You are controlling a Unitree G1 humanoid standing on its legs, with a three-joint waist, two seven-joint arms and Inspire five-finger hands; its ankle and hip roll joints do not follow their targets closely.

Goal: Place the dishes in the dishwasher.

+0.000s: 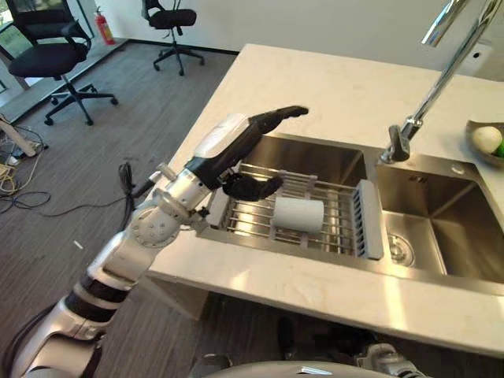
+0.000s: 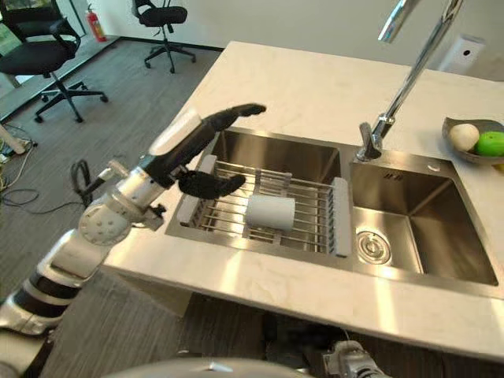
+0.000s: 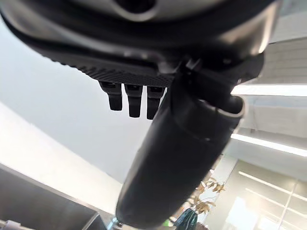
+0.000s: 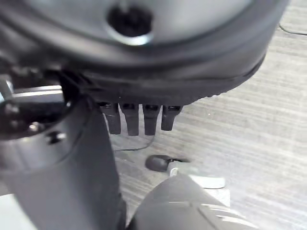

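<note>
Where grey floor (image 1: pixel 118 134) meets the wall, office chairs (image 1: pixel 55 55) stand.

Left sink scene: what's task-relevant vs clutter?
Job:
white cup lying on its side on the sink rack
left hand, open, raised over the rack's left end
right hand, open, over floor

Lying about:
faucet
fruit bowl
office chairs

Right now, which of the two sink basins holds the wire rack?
The left basin, nearest the left hand; the rack carries a white cup. The right basin has none.
</note>
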